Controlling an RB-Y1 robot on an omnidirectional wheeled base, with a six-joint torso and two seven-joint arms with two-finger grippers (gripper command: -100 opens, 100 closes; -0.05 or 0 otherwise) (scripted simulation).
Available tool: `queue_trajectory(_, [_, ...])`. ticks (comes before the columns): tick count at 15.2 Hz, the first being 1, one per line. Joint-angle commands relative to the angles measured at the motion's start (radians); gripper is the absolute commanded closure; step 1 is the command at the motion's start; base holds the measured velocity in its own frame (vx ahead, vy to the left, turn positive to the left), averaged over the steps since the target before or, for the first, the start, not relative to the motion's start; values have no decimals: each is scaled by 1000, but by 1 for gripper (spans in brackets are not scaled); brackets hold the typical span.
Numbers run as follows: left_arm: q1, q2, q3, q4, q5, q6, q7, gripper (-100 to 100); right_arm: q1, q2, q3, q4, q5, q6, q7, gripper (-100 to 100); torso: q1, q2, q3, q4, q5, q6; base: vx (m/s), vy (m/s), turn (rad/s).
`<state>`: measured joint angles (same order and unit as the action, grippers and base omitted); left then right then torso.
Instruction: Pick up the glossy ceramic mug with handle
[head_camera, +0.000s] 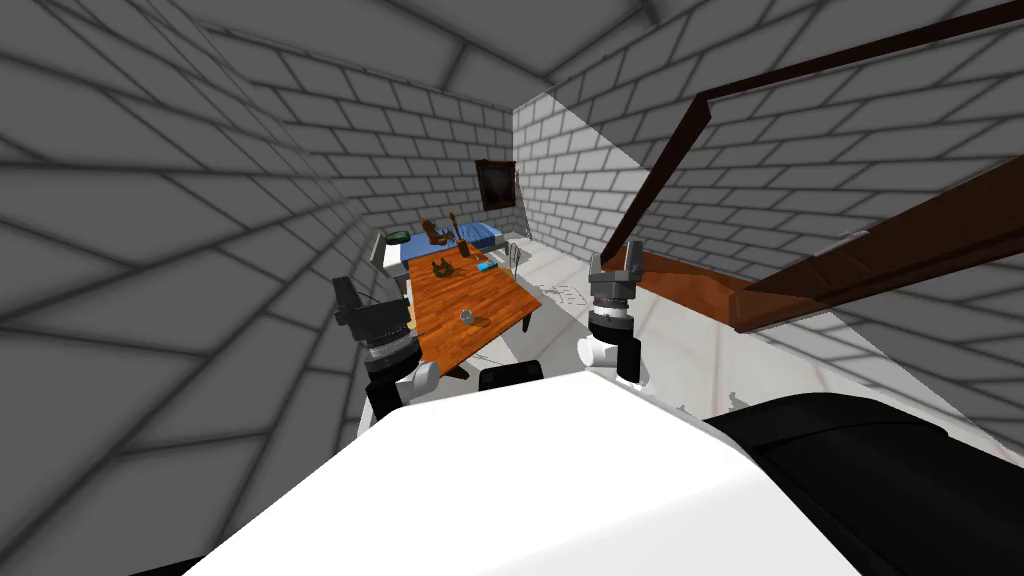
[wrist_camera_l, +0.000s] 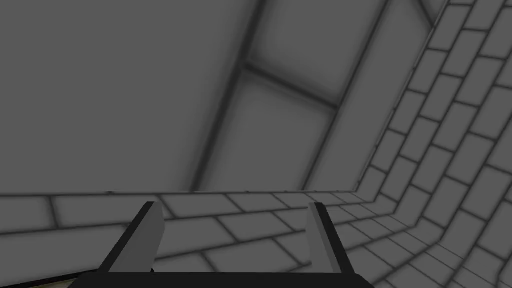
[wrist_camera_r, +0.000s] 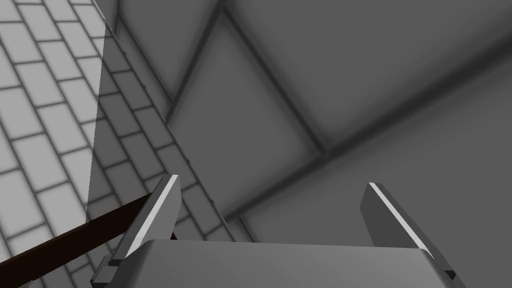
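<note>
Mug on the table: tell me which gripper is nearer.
Left. The left gripper is by the table edge beside the mug; the right gripper is farther off, over the floor past the table's other side.

mug (head_camera: 467, 316) handle too small, far clutter (head_camera: 441, 267) unclear

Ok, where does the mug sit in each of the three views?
Head view: small grey mug on the wooden table, ahead between the arms.
Left wrist view: left end effector open, facing brick wall and ceiling, not the table.
Right wrist view: right end effector open, facing brick wall too.
Shared landmark: grey brick wall.
</note>
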<state>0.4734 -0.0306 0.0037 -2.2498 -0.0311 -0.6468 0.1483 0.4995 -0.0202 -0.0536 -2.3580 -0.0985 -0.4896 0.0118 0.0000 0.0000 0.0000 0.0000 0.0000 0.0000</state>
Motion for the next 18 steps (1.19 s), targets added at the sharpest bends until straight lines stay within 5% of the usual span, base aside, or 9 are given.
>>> queue_trajectory(1, [-3, 42, 5, 12, 4, 13, 3, -100, 0, 0, 0, 0, 0, 0, 0, 0, 0, 0, 0, 0, 0, 0, 1, -2, -46])
queue_trajectory(8, [-26, 186, 50, 110, 40, 114, 27, -100, 0, 0, 0, 0, 0, 0, 0, 0, 1, 0, 0, 0, 0, 0, 2, -1, -117])
queue_trajectory(18, [-68, 296, 129, 284, 104, 292, 69, -100, 0, 0, 0, 0, 0, 0, 0, 0, 0, -1, 0, 0, 0, 0, 3, -3, -158])
